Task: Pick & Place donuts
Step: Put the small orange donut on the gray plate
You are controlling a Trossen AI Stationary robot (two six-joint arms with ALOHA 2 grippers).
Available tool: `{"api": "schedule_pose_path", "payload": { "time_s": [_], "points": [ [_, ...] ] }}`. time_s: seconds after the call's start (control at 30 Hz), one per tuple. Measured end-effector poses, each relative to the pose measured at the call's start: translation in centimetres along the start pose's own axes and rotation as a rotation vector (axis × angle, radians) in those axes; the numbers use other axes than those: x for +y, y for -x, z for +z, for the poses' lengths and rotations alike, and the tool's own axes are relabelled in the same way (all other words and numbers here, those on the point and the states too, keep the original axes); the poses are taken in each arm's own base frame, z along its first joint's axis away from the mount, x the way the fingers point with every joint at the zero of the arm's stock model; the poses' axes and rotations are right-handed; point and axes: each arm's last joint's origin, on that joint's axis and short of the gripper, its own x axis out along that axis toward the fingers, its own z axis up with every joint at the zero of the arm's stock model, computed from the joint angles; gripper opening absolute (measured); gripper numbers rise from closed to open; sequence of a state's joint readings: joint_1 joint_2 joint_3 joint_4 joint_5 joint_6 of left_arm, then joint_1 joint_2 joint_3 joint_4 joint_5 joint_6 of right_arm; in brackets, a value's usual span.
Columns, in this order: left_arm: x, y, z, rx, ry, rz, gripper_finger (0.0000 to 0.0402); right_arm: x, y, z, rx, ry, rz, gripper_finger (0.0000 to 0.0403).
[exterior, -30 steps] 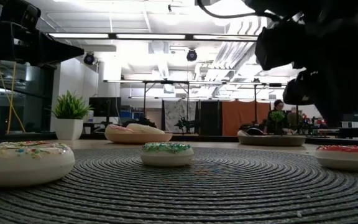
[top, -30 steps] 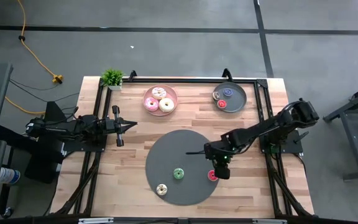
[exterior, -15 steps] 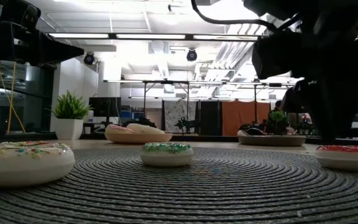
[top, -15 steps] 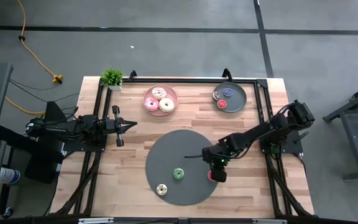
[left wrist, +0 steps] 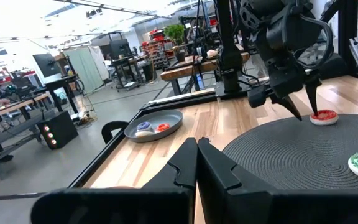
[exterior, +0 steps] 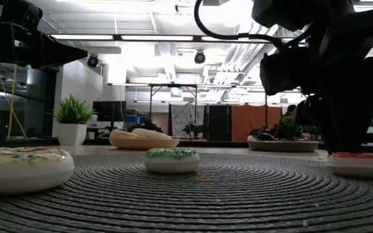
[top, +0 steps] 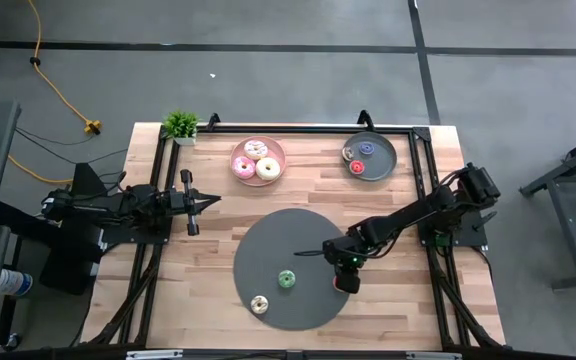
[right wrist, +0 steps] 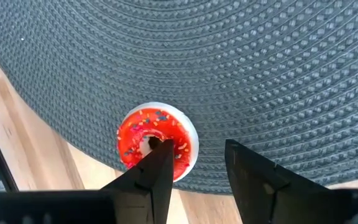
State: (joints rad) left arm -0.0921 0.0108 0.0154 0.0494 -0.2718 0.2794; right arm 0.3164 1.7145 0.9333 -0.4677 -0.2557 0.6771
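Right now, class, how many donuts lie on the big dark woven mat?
3: a green donut near the middle, a cream donut near the front edge, and a red donut at the right edge under the open right gripper.

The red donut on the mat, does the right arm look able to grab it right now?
Probably yes. The right gripper hangs open just above the red donut, one finger over its hole, with nothing between them.

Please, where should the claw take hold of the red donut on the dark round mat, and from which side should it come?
Grip the red donut across one side of its ring, coming straight down from above. It lies flat on the woven mat near the edge, so only the top is free. The open right claw already hangs over it, one finger at the hole, the other outside the rim.
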Motion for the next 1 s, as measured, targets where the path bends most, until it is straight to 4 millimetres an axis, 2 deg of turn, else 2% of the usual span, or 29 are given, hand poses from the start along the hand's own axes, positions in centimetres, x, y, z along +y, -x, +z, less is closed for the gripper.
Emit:
{"api": "schedule_pose_path", "payload": {
  "time_s": [1.0],
  "points": [
    [0.00, 0.00, 0.00, 0.000, 0.000, 0.000, 0.0000, 0.67, 0.03, 0.40, -0.003, -0.084, 0.106, 0.0136]
  ]
}}
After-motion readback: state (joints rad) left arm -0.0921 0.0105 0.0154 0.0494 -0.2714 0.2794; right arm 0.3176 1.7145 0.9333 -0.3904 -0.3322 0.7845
